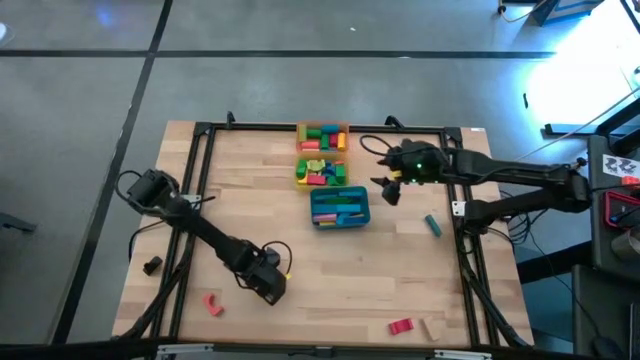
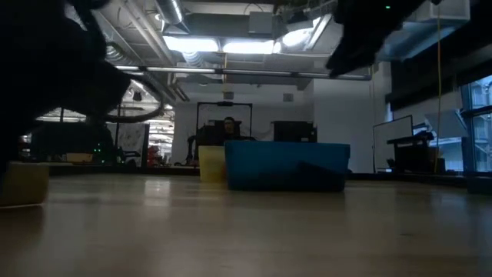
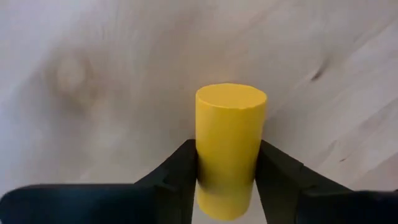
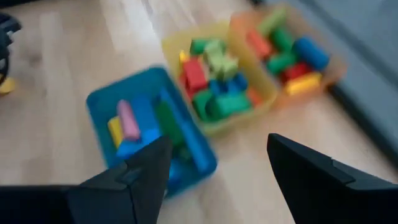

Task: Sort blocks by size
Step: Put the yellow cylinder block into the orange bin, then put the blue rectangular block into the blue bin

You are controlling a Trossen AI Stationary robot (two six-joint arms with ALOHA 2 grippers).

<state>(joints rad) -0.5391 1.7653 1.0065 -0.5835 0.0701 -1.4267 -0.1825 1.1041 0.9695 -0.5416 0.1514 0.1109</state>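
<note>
A yellow cylinder block point(image 3: 229, 149) stands on end on the wooden table point(image 1: 300, 250) near its front left, between the fingers of my left gripper point(image 1: 278, 282), which is shut on it. It also shows at the left edge of the low view as a yellow block point(image 2: 23, 183). My right gripper point(image 1: 390, 187) hangs open and empty a little right of the table's middle, beside three trays of blocks: orange point(image 1: 322, 137), yellow point(image 1: 320, 172) and teal point(image 1: 339, 207). My left gripper pinches the yellow cylinder's round side wall point(image 3: 205, 171) between its two fingers point(image 3: 180, 171), low on the block. The fingers come from above, pointing steeply down. The cylinder is upright, its flat top face point(image 3: 231, 98) toward the wrist camera, and its base seems to be on the table.
Loose blocks lie on the table: a pink one point(image 1: 212, 304) near the front left, a red one point(image 1: 400, 326) and a tan one point(image 1: 430, 328) at the front right, and a teal one point(image 1: 433, 224) at the right. A small black object point(image 1: 152, 265) sits on the table near its left edge.
</note>
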